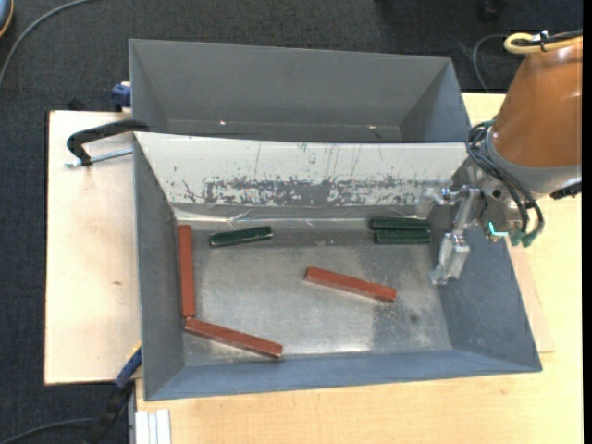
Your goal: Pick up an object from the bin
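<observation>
We see the grey bin (153,276) with nothing lifted yet: the gripper (447,268) hangs low by the wall, nothing seen in it, and we cannot tell if it is wide or narrow. Two dark green bars lie just beside it and a red bar (350,285) is near. A third green bar (240,237) and two more red bars (233,338) lie well apart from it, so we judge the whole pick is left.

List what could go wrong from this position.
1. The gripper hangs near the bin's right wall; descending here, it might scrape that slope.
2. The two dark green bars beside it lie together against the back wall, so a grasp may catch both or neither.
3. The red bar lies flat on the floor and could slide away.
</observation>
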Action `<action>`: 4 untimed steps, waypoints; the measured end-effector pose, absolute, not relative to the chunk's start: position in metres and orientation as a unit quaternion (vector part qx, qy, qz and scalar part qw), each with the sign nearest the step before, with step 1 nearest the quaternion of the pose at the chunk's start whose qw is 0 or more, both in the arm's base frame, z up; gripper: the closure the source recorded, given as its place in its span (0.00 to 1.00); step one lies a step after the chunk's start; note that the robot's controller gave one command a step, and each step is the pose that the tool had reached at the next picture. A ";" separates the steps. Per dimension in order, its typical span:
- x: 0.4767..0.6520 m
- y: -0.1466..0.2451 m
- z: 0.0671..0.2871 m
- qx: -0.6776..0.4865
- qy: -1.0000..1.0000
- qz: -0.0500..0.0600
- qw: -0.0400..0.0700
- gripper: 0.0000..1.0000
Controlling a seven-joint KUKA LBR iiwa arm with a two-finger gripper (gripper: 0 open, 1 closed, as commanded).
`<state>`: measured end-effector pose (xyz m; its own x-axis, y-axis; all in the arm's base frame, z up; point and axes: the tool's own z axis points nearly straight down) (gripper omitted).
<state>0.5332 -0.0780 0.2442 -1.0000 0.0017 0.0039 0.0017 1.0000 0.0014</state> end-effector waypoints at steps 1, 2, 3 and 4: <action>0.552 0.014 0.167 0.176 -0.984 -0.002 0.001 0.00; 0.568 0.003 0.076 0.241 -0.970 -0.001 0.002 0.00; 0.569 0.004 0.079 0.241 -0.970 0.000 -0.001 1.00; 0.565 0.009 0.228 0.261 -0.965 0.001 -0.007 1.00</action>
